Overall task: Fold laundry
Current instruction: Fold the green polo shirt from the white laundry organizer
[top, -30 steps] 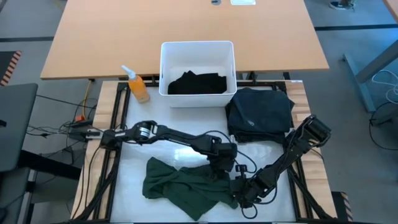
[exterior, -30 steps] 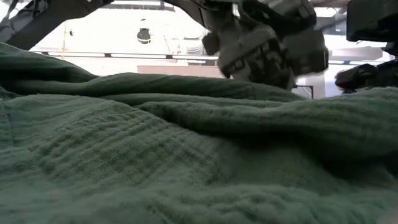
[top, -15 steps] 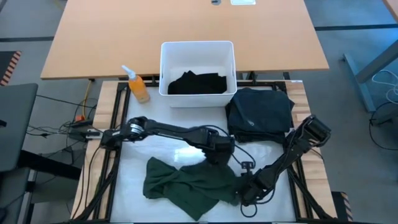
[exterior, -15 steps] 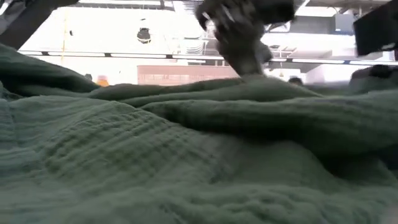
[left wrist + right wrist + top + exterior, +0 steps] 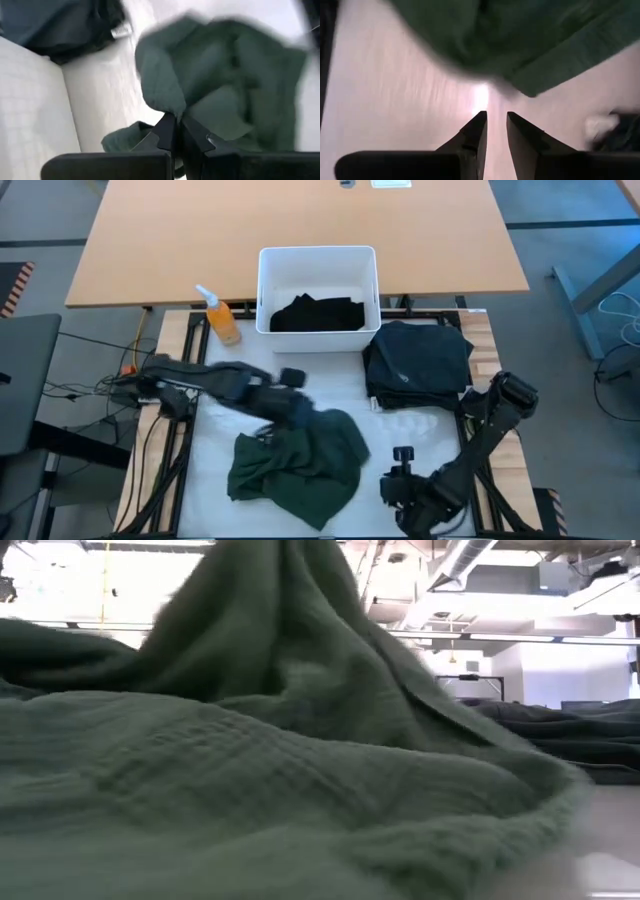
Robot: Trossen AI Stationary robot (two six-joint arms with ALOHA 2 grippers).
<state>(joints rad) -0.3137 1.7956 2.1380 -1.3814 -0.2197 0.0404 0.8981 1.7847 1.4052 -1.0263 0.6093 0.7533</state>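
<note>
On the bench (image 5: 215, 455), the dark green garment (image 5: 300, 465) lies crumpled at the middle front, one fold pinched in the left end effector (image 5: 300, 412) at its rear edge. The left wrist view shows those fingers (image 5: 167, 132) clamped together on green cloth; from above they blur. The right end effector (image 5: 400, 465) sits just beside the garment, holding nothing, its fingers (image 5: 475, 131) a narrow gap apart. In the low view both end effectors are out of frame.
</note>
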